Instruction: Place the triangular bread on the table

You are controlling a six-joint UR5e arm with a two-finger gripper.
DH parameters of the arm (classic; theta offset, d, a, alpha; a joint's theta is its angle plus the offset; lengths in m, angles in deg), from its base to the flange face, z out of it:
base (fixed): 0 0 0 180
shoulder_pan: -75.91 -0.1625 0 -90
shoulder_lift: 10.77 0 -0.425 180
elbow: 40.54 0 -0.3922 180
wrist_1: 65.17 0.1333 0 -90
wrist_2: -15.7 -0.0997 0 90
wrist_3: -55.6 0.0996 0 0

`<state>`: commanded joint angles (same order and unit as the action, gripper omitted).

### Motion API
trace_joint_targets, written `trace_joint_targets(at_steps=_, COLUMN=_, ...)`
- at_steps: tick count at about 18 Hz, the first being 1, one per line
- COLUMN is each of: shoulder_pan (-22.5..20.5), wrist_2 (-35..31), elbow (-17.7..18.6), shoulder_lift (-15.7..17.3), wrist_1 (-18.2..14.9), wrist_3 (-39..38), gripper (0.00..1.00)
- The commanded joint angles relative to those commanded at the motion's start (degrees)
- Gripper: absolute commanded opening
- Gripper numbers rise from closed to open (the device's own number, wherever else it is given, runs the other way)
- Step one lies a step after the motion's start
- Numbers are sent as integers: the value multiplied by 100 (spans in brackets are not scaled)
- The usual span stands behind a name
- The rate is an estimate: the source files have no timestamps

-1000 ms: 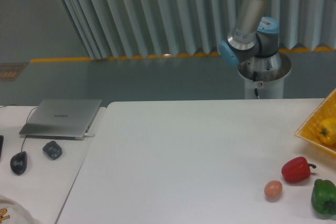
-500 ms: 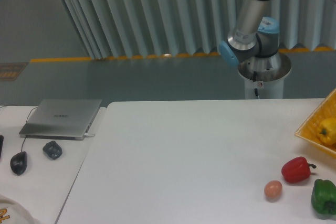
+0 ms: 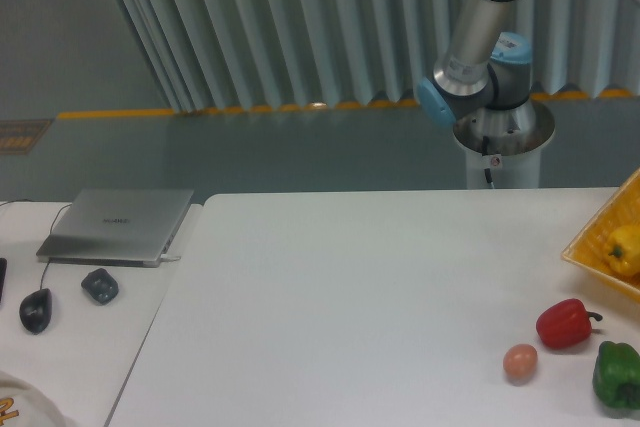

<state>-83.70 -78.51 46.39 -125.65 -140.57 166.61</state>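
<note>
Three loose foods sit near the right end of the large plain white rectangular worktop (image 3: 350, 287) on my feed: a small tan egg (image 3: 520, 361), a glossy red bell pepper (image 3: 566, 323) just up and right of it, and a green bell pepper (image 3: 617, 375) at the right edge. I see a yellow woven basket (image 3: 592, 242) cut off by the right border, with a yellow pepper (image 3: 624, 250) lying inside it. I only get part of the silver and light-blue robot arm (image 3: 480, 42): its base stands behind the far edge of the worktop and the upper links run out through the top right corner. The fingers are outside my view, so I cannot tell whether they are spread, pressed together or pinching anything, and I cannot place things relative to them. I cannot find the golden-brown triangular bread anywhere in this view. On the narrower white desk (image 3: 90, 347) to the left I see a closed grey laptop (image 3: 118, 224), a black corded mouse (image 3: 36, 309) and a small dark lump (image 3: 100, 285) beside it
</note>
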Motion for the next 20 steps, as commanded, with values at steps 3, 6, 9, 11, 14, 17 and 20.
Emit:
trace_joint_targets(at_steps=3, shoulder_pan=0, wrist_2=-9, elbow=-193, shoulder_lift=9, wrist_1=-324, wrist_3=0, gripper=36)
trace_joint_targets(at_steps=6, shoulder_pan=0, wrist_2=-9, elbow=-290, shoulder_lift=35, wrist_1=-448, wrist_3=9, gripper=34)
trace_joint_targets(at_steps=9, shoulder_pan=-9, wrist_2=0, elbow=-404, shoulder_lift=70, wrist_1=-624, wrist_3=44, gripper=33)
trace_joint_targets(at_steps=11, shoulder_pan=9, wrist_2=9, elbow=-352, shoulder_lift=70, wrist_1=-607, wrist_3=-8, gripper=44)
trace_joint_targets(at_steps=14, shoulder_pan=0, wrist_2=88, elbow=-308, shoulder_lift=44, wrist_1=-598, wrist_3=-35, gripper=100)
trace_joint_targets(at_steps=17, shoulder_pan=9, wrist_2=79, elbow=-264, shoulder_lift=0, wrist_1=-580, wrist_3=-114, gripper=100)
trace_joint_targets(at_steps=20, shoulder_pan=35, wrist_2=53, elbow=-115, shoulder_lift=-9, wrist_1=-318, wrist_3=-175, gripper=100)
